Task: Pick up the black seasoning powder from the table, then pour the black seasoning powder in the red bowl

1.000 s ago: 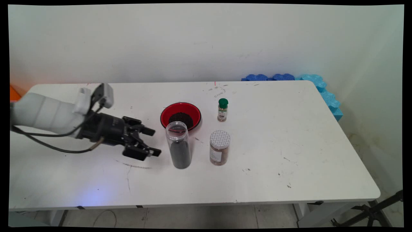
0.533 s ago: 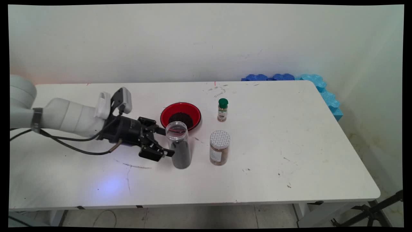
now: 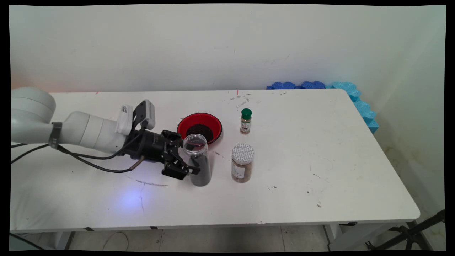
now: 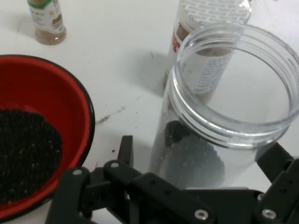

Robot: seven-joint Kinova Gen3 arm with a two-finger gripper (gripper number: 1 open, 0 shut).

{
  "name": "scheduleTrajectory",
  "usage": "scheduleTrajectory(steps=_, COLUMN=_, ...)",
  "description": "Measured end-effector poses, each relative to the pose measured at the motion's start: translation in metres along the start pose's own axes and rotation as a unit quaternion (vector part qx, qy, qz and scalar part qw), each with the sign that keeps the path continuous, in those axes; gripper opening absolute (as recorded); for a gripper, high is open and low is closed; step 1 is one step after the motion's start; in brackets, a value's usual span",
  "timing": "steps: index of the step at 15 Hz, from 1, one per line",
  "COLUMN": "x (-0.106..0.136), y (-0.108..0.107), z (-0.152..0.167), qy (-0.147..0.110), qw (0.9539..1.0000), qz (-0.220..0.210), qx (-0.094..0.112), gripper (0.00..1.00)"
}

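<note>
jaws advanced around one open jar [image 3: 197,160]

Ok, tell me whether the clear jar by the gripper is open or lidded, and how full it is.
Open and partly full. The clear jar shows a bare rim with no lid, and dark grains fill only its lower part. It stands upright.

Upright lidless clear jar [image 3: 197,160] [image 4: 224,116], dark granules inside
</note>
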Motion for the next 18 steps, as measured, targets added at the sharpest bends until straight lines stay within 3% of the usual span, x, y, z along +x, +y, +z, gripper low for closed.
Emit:
scheduleTrajectory(steps=7, x=0.001, y=-0.004, z=0.007, qy=0.006, qw=1.0, qz=0.0, qx=-0.006, gripper=1.0)
scheduleTrajectory(steps=8, x=0.001, y=-0.005, z=0.008, qy=0.006, qw=1.0, qz=-0.003, qx=-0.006, gripper=0.0)
scheduleTrajectory(steps=18, x=0.013, y=-0.011, z=-0.016, qy=0.021, qw=0.9995, qz=-0.02, qx=-0.015, gripper=0.0)
